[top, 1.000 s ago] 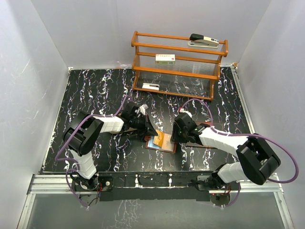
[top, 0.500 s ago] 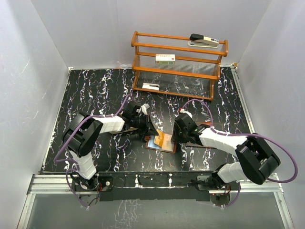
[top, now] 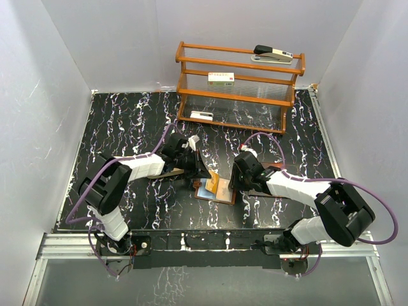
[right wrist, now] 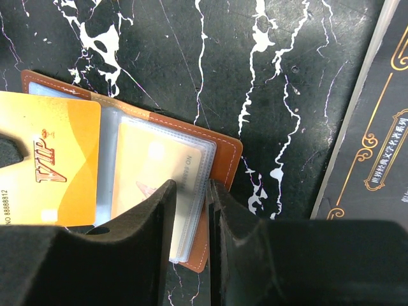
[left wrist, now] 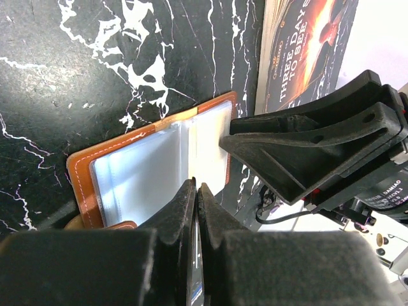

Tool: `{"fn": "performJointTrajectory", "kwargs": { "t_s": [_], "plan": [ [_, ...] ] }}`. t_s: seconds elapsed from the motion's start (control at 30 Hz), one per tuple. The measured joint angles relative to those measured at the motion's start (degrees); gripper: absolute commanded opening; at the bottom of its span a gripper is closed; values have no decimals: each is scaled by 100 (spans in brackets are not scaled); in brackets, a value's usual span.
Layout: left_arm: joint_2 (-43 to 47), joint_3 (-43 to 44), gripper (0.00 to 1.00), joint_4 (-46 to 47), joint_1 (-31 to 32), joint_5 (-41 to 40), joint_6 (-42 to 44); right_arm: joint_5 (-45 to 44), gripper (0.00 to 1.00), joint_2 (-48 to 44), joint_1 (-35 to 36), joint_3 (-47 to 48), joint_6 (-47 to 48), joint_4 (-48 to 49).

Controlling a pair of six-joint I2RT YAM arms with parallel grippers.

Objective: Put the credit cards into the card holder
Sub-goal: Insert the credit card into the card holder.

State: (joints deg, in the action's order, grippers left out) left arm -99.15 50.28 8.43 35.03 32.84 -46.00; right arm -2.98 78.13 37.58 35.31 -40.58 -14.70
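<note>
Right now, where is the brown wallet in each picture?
Top view: wallet lies in the middle, toward the near edge.
Left wrist view: wallet lower left, open.
Right wrist view: wallet left of middle, open.
Shared landmark: black marbled table under it.

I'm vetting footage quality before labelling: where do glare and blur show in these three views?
Left wrist: clear pockets of the card holder glare bluish-white and the near jaws blur dark. Right wrist: the jaws are soft, yet VIP lettering on the gold card reads sharply. Top external: even light, little shadow, marbling of the table crisp.
</note>
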Motion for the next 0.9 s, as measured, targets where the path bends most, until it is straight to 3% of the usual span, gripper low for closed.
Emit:
{"fn": "performJointTrajectory", "kwargs": {
  "t_s": [0.9],
  "plan": [
    [-378,0,0,232,9,278,20,37,23,-9,-26,-28,-4,46]
  ]
}}
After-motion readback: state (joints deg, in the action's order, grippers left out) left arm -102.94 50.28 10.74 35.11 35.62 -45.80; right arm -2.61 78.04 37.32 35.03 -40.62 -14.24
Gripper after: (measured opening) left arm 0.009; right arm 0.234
